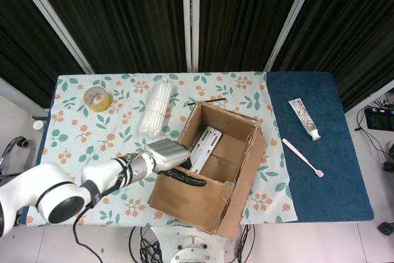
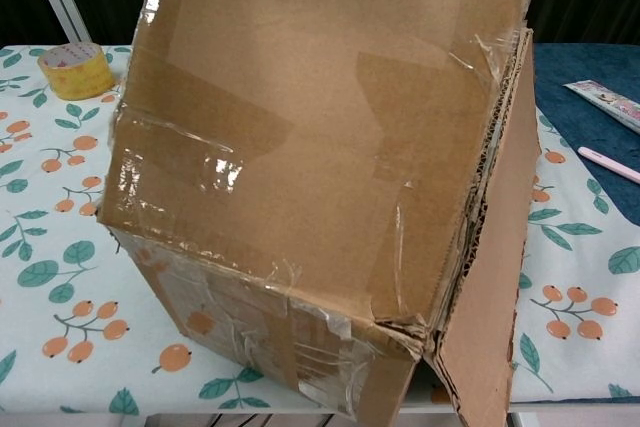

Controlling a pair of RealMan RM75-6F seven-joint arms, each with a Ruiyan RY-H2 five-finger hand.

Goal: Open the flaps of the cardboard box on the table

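The cardboard box (image 1: 212,164) stands at the table's front middle with its top open. Inside it lies a white flat object (image 1: 206,143). My left hand (image 1: 165,155) is at the box's near left corner. Its dark fingers (image 1: 184,178) lie along the upper edge of the near flap (image 1: 194,198), which it holds raised almost upright. In the chest view this taped near flap (image 2: 320,127) fills most of the frame and hides the hand. The right flap (image 1: 249,173) hangs outward on the right side. My right hand shows in neither view.
A yellow tape roll (image 1: 97,98) and a bundle of clear straws (image 1: 156,108) lie at the back left, with a black pen (image 1: 206,100) behind the box. On the blue cloth at right lie a toothpaste tube (image 1: 304,118) and a pink toothbrush (image 1: 303,157).
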